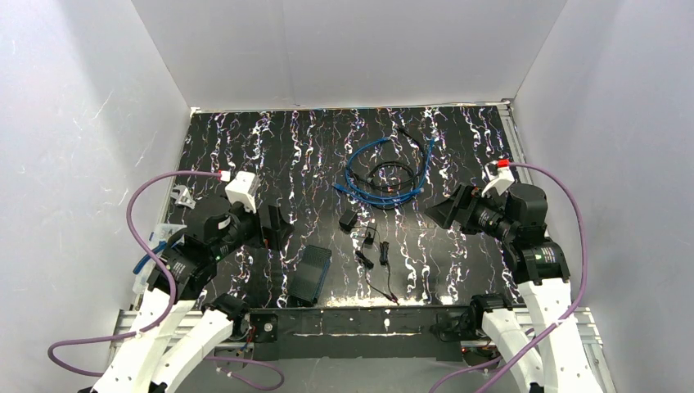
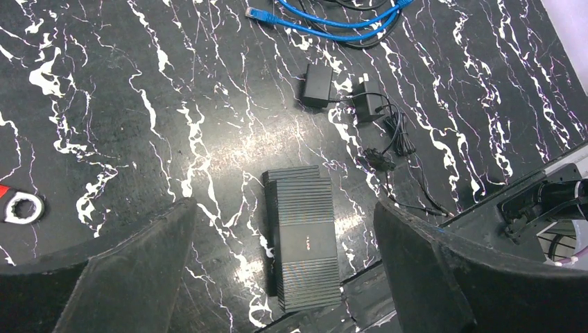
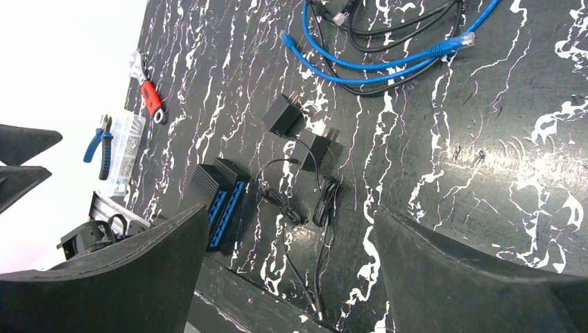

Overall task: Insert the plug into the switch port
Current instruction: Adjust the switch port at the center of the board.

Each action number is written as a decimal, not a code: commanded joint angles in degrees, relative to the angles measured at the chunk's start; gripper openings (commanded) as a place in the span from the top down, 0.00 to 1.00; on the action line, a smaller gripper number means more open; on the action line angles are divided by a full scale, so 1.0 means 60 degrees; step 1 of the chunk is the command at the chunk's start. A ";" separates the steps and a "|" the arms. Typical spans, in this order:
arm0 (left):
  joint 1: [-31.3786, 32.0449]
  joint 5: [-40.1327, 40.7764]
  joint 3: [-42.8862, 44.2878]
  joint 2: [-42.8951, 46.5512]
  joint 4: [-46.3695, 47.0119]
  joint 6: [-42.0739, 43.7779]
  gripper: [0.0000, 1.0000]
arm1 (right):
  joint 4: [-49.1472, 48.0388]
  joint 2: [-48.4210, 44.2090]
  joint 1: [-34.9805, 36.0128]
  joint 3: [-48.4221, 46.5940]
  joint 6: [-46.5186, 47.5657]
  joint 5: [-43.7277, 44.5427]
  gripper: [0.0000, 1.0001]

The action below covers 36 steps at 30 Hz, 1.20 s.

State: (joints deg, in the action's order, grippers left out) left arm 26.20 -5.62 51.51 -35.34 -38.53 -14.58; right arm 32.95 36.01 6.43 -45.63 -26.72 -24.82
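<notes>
Two switches, side by side: black, ribbed on top, flat on the table (image 1: 245,147) near the front edge, closer to my left arm. Their blue ports (image 3: 223,208) run along the side turned toward my right arm.

Two blue cables (image 1: 368,176): coiled at the far middle of the table, well apart from the switches. Their plugs lie loose on the surface.

One black cable (image 1: 391,173): looped inside the blue coil.

Two black adapters (image 2: 317,84) (image 2: 365,104): between coil and switches, with thin black leads (image 2: 399,132) tangled beside them.

Two pincers, both mine: left pincer (image 1: 277,225) just left of the switches, right pincer (image 1: 446,211) well apart to its right. Both have jaws spread wide and hold nothing.

One red-handled wrench (image 3: 151,100) and one pair of blue pliers (image 3: 100,142): at the left edge.
</notes>
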 commanded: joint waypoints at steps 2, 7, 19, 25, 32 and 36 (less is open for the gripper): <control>0.0028 0.0106 0.0385 0.0092 -0.0415 -0.0115 0.00 | -0.0053 -0.0055 0.0048 -0.0478 0.0130 0.0088 0.06; 0.0028 0.0714 0.0374 0.0308 -0.0474 -0.0271 0.00 | 0.0210 0.0116 0.0043 -0.0606 -0.0019 0.0629 0.06; 0.0028 0.2068 0.0970 -0.0311 -0.2398 -0.0953 0.00 | 0.1115 0.0951 0.0042 -0.0695 0.0411 0.0389 0.02; 0.0028 0.1581 0.1186 -0.0727 -0.3109 -0.1002 0.01 | 0.1299 0.1205 0.0156 -0.0690 0.0757 0.0333 0.08; 0.0028 -0.0278 0.1290 -0.1677 -0.3393 -0.0736 0.00 | 0.1857 0.1980 0.2545 -0.1447 0.0781 0.2510 0.10; 0.0116 -0.0556 0.1366 -0.2182 -0.3561 -0.0945 0.00 | 0.1698 0.2213 0.2999 -0.1502 0.0702 0.2577 0.10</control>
State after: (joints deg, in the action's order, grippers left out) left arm 26.32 -4.87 57.84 -46.18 -56.99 -19.72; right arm 43.53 48.50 22.19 -51.76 -22.55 -13.20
